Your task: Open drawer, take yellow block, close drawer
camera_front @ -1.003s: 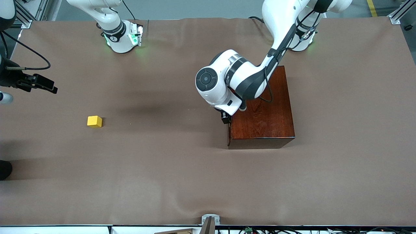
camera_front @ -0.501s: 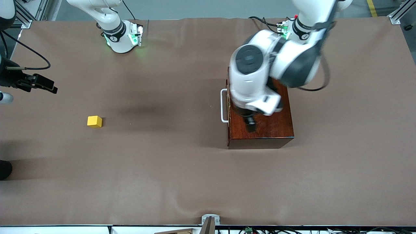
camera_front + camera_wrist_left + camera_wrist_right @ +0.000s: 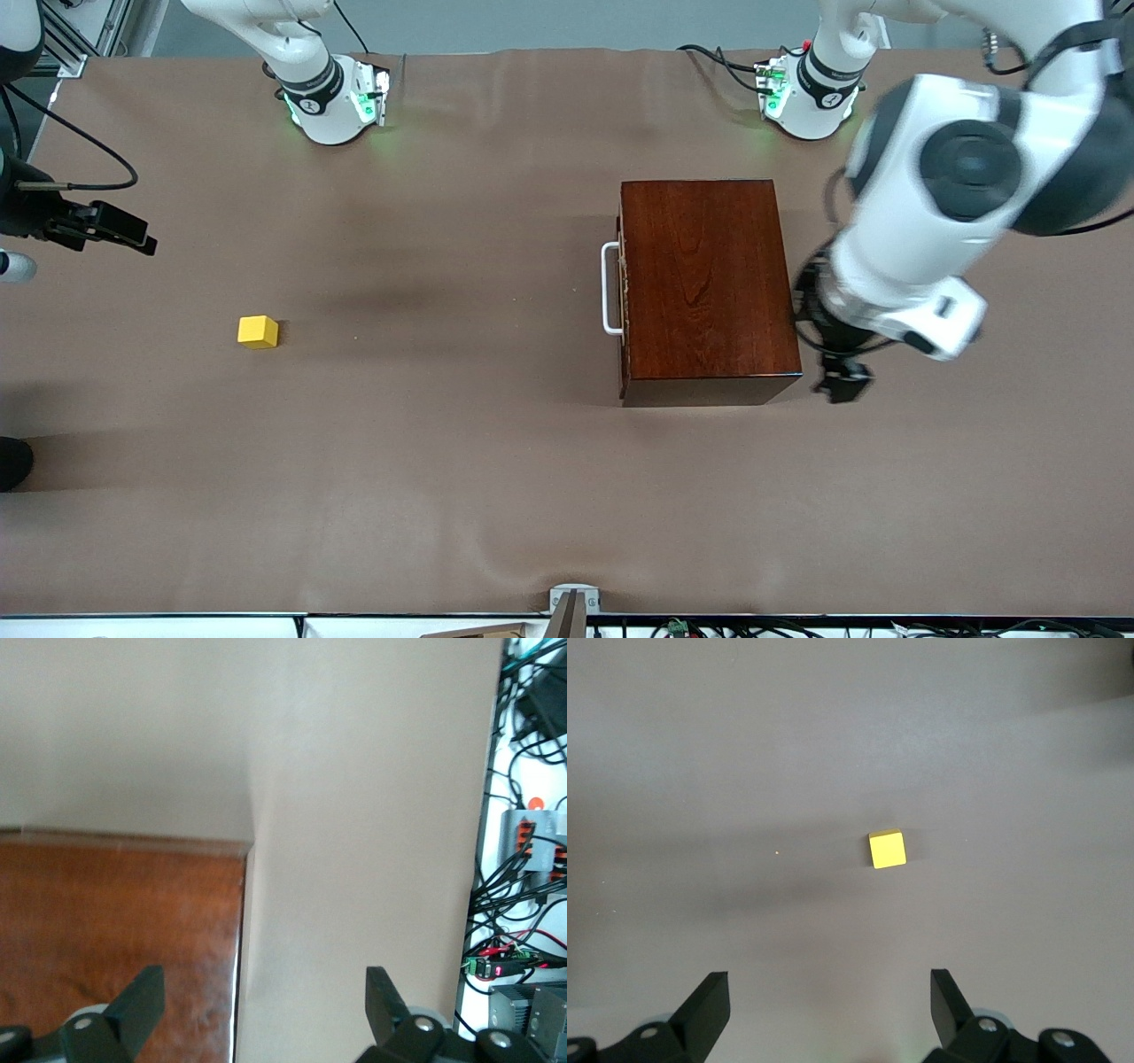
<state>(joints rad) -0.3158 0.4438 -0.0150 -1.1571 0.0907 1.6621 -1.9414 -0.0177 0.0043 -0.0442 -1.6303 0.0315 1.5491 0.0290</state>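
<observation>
The jaws of the left gripper point(image 3: 257, 1010) stood wide and empty, over the edge of the dark reddish-brown wooden box point(image 3: 704, 283) toward the left arm's end of the bench point(image 3: 496, 496). The right gripper point(image 3: 828, 1014) was likewise spread wide with nothing held, hanging high over the yellow block point(image 3: 258, 331); in the front view it showed only as a dark clamp at the frame's edge.

The drawer point(image 3: 623, 292) sat flush in the box, its white U-shaped handle point(image 3: 609, 289) facing the right arm's end. The yellow block lay on the open bench, well apart from the box, not inside it.

The risks, as I judged them: the left gripper hung by the box's corner, so a careless sweep could clip the box and shove it, skewing the handle off any planned approach. A pull on the handle from an angle could drag the whole box instead of sliding the tray. A fast descent on the small cube might tip or nudge it out of the jaws.
</observation>
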